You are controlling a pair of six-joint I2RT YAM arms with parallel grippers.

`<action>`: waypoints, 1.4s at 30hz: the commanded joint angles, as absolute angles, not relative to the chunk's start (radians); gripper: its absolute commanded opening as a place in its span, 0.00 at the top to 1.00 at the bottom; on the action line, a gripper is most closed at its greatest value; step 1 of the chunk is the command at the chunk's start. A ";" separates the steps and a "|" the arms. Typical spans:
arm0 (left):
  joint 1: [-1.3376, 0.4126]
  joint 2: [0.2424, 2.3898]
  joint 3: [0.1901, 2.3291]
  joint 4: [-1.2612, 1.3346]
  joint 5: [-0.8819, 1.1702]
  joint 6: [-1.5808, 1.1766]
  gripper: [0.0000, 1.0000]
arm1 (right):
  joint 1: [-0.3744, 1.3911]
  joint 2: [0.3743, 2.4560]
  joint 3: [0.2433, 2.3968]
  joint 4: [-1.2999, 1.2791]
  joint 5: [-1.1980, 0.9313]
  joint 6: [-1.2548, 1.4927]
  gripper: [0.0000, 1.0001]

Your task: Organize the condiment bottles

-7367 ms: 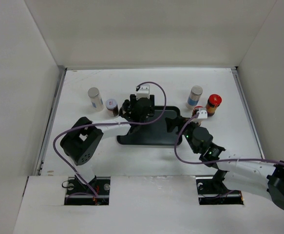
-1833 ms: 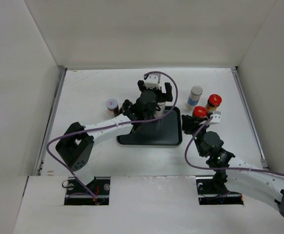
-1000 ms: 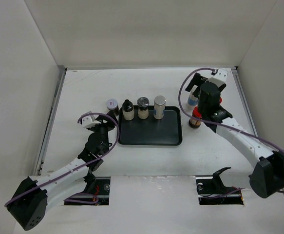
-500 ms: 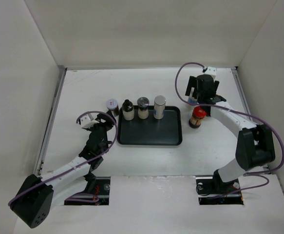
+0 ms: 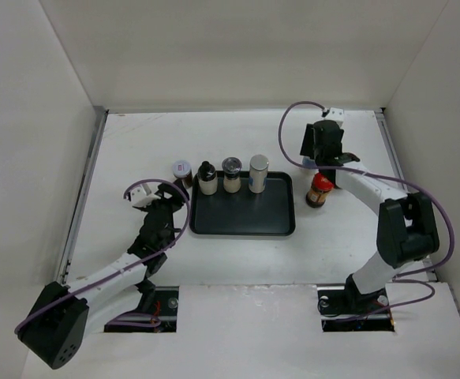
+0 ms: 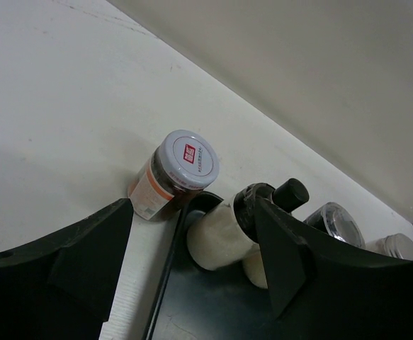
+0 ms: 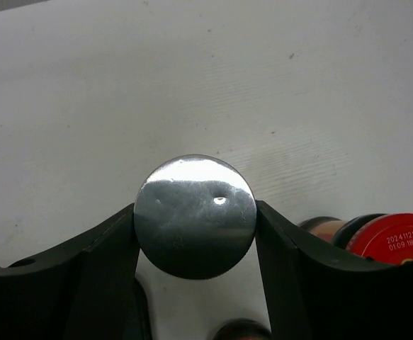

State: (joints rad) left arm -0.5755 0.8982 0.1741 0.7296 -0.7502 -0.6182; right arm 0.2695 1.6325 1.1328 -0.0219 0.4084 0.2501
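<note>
**Three jars on the tray, one more in my right gripper**

The white table [image 5: 135,150] carries everything, and the flat black tray [image 5: 245,215] lies at its middle. My right arm reaches past the tray's far right corner. There my right gripper [image 7: 195,212] stands over a shiny-capped jar [image 7: 195,230]. Both fingers [image 7: 100,258] press against the sides of its cap, so I have it clamped (the jar's body is hidden under the cap in my wrist view). My left gripper [image 6: 192,212] is held well above the table just off the tray's left side, fingers spread wide and gripping nothing.

Three jars stand upright in a row along the tray's far edge. A black-capped cream jar [image 5: 207,180] is at the left end, a grey-capped jar [image 5: 231,175] in the middle, and a silver-capped jar [image 5: 259,174] at the right end. A red-capped jar [image 5: 318,192] stands on the table just beside the tray's right edge, on the near side of my right gripper. A white-capped brown jar [image 5: 181,171] stands off the tray, just beside its far left corner and straight ahead of my spread left fingers.
</note>
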 commanded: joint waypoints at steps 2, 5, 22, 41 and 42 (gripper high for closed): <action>-0.551 0.885 0.158 0.775 -0.724 -0.630 0.32 | 0.341 1.473 1.114 0.170 0.474 0.232 0.48; -0.547 0.882 0.158 0.770 -0.718 -0.632 0.32 | 0.392 1.421 1.095 0.158 0.499 0.227 0.48; -0.525 0.914 0.161 0.775 -0.712 -0.634 0.30 | 0.581 1.420 0.948 0.170 0.479 0.265 0.46; -0.485 0.910 0.195 0.700 -0.726 -0.633 0.30 | 0.597 1.366 0.871 0.216 0.526 0.336 0.05; -0.485 0.905 0.216 0.666 -0.729 -0.634 0.29 | 0.599 1.336 0.861 0.218 0.535 0.344 0.03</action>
